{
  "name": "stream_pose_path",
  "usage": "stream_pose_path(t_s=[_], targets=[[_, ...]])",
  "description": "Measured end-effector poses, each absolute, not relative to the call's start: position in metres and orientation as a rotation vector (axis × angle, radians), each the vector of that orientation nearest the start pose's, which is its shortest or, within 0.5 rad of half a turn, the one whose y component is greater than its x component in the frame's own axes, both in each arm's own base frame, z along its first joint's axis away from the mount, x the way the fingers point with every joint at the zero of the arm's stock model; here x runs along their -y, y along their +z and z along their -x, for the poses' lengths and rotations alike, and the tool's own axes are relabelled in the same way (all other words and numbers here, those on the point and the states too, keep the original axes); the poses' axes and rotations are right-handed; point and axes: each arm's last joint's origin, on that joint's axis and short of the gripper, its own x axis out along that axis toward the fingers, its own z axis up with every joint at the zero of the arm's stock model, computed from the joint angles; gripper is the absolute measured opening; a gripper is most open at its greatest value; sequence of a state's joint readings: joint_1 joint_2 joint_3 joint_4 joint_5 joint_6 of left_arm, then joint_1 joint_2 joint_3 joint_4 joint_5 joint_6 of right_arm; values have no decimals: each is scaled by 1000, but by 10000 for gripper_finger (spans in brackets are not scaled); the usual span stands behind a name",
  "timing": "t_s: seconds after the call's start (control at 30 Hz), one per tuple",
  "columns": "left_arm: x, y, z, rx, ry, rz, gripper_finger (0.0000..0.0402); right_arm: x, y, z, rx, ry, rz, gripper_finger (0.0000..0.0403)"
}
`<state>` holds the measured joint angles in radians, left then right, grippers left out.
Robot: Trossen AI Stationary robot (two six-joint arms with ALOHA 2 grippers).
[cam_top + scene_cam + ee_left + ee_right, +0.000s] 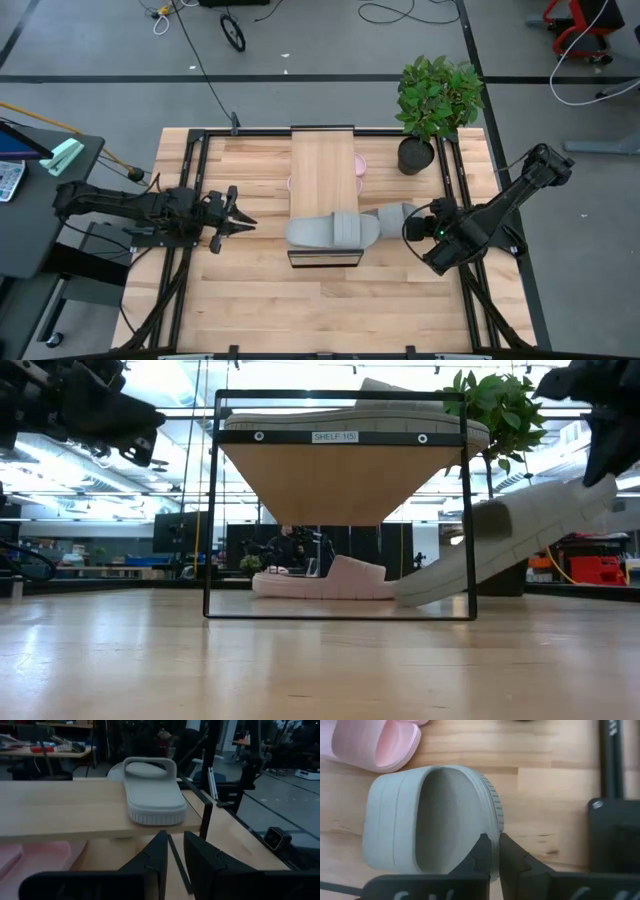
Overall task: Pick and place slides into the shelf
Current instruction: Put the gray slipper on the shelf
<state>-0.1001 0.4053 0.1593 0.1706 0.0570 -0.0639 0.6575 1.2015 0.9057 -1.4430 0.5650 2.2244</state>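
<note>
Right claw (494, 851) clamps a grey slide's (432, 817) heel rim—left claw (174, 851) nearly together, empty.

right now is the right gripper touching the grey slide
Touching. The right wrist view shows the right gripper pinching the rim of the grey slide.

Even overhead light on the table (250, 300), bright ceiling glare washing the low view, dim left wrist view, blurred near fingers (482, 852)

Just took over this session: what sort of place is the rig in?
Probably a robotics lab or workshop: cables trail across the grey floor, workbenches with equipment stand behind, and overhead strip lights run across the ceiling.
</note>
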Motion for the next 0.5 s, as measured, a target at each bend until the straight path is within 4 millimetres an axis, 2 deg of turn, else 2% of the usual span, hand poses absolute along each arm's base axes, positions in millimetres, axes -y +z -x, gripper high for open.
stream_pose_path(t_s=[0.27, 0.5], targets=[[14, 205, -126, -7, -157, 8, 60, -84, 268, -134, -707, -1242, -817, 15], [13, 216, -125, 107, -128, -60, 55, -84, 270, -133, -717, -1237, -819, 15]])
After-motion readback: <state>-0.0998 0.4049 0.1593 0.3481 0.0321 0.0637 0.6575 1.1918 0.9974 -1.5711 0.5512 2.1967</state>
